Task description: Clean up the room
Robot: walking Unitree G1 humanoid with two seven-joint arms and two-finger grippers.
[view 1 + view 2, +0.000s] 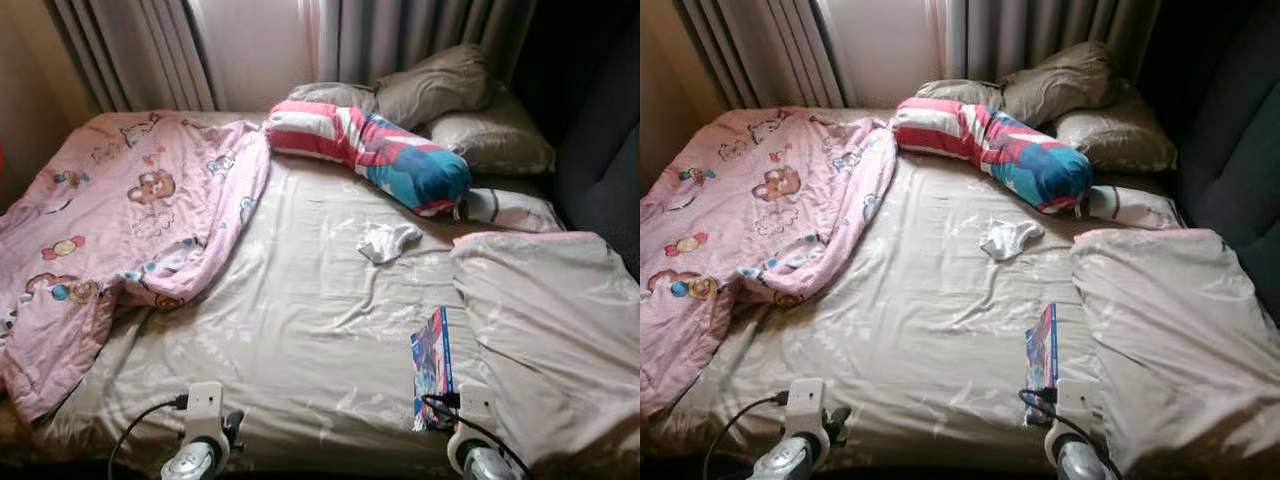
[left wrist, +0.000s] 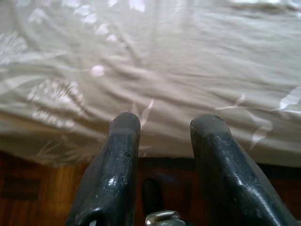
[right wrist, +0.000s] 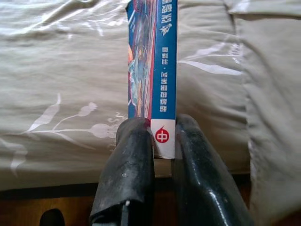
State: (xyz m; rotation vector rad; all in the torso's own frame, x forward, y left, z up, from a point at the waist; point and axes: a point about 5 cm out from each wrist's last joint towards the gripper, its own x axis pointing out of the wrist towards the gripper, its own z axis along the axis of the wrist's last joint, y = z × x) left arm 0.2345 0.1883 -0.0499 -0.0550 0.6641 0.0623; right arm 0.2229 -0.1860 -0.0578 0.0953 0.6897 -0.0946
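A comic book (image 3: 153,70) is being gripped edge-on at its spine between the right gripper (image 3: 162,141) fingers, at the bed's (image 1: 300,330) near edge. The left gripper (image 2: 164,141) is being held open at the same edge, well apart from the book.

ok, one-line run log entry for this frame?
stage: book pickup | right gripper: shut on book at bed near edge | left gripper: open, empty | sock: mid-bed

Head stereo pair looks down from one side of the beige-sheeted bed (image 1: 300,330); both wrist cameras view its near edge closely.
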